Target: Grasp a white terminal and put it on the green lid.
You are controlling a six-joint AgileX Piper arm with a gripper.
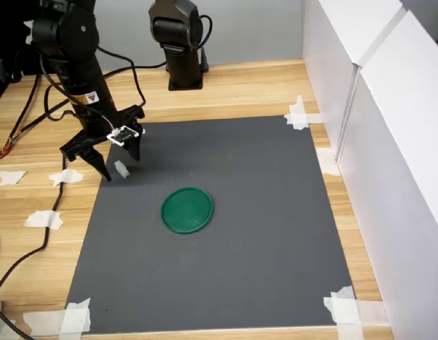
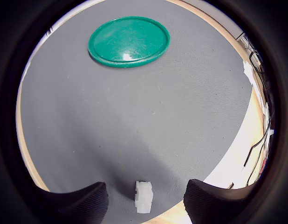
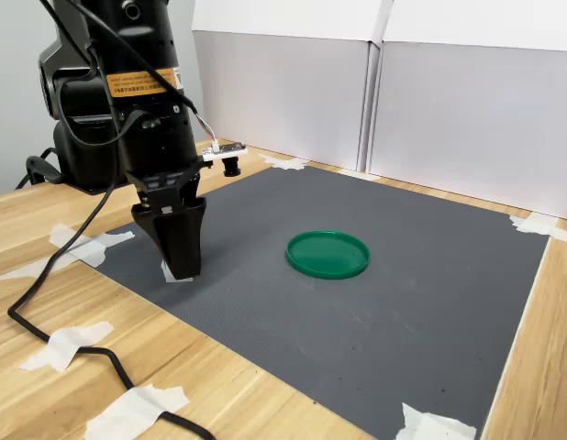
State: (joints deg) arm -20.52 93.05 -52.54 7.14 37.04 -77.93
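1. The black two-fingered gripper [image 1: 118, 167] is standing with its jaws spread wide and gripping nothing; in the wrist view the two dark fingertips [image 2: 83, 201] are sitting on either side of the tiny white plastic block terminal [image 2: 144, 197], with clear gaps on both sides.
2. The terminal is lying on the dark grey mat [image 1: 261, 234], near the edge that faces the first exterior view's left, directly under the gripper [image 3: 180, 268].
3. Judging from this, the step in hand is the grasp. To do it well, the arm should be lowering until the fingertips are level with the block's sides, keeping it centred between them, then closing gently, since so small and light a piece could skid or pop out if pinched off-centre.
4. The flat round dark green plastic lid [image 1: 187, 210] is lying well apart from the terminal, nearer the mat's middle.
5. The lid [image 2: 129, 41] is holding nothing; its surface is bare in the wrist view.
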